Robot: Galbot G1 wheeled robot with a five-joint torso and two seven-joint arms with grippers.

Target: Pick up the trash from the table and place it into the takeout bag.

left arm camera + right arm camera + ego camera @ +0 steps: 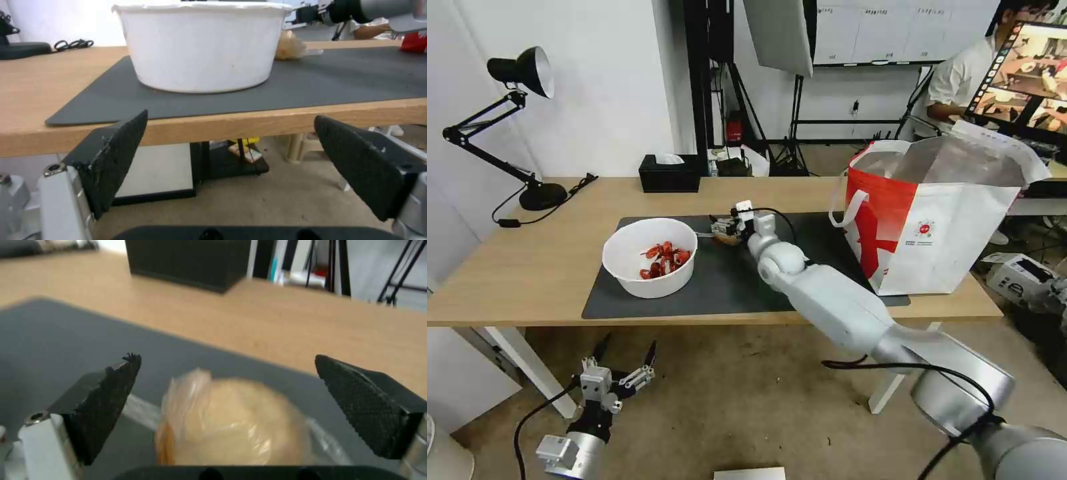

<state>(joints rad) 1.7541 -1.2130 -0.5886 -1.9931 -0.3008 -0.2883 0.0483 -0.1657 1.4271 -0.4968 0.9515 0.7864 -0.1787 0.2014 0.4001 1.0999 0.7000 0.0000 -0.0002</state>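
Wrapped yellowish ball point(231, 426) sits on the mat between our right gripper's point(227, 406) wide-spread, empty fingers, the bowl of shells point(650, 257) beside it, the takeout bag point(934, 220) behind, left gripper point(625, 363) parked open in front of the table's near edge — nothing visibly bagged yet.

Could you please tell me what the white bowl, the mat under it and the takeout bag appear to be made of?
The white bowl looks like matte paper or thin plastic, opaque with a thin rolled rim. The mat seems a dull dark grey rubber or felt sheet, lying flat. The takeout bag appears to be coated woven fabric with a shiny silver foil lining.
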